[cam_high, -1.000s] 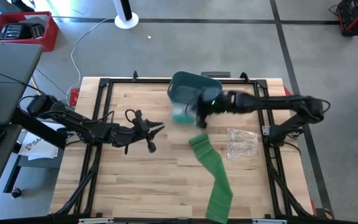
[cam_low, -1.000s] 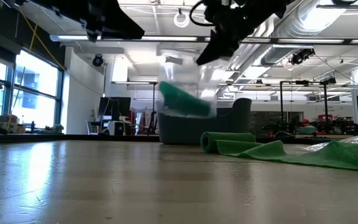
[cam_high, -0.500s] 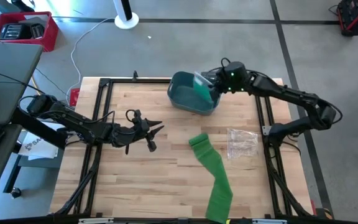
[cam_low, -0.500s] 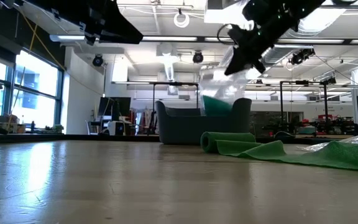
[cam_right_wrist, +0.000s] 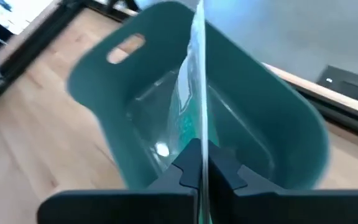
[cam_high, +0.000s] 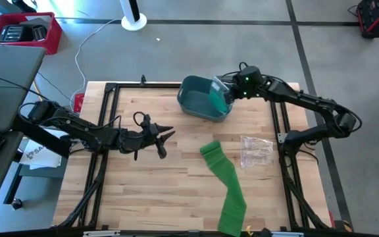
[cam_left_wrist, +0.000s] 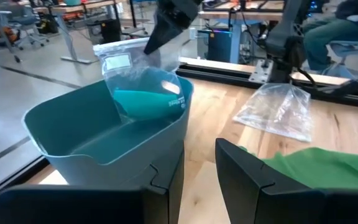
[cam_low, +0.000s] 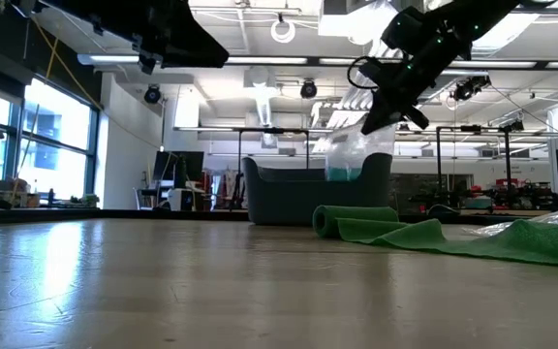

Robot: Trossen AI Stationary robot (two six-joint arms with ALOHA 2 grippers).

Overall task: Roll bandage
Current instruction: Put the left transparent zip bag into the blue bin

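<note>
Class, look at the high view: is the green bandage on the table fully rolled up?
No: the green bandage lies mostly unrolled as a long strip across the table, with only its far end curled.

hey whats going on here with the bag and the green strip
The right gripper is shut on the top edge of a clear plastic bag with a teal roll inside, holding it over the teal bin at the back of the table. The left gripper hovers over the wood left of centre, jaws apart, holding nothing. A green bandage lies partly unrolled on the table, and an empty clear bag lies beside it.
</note>
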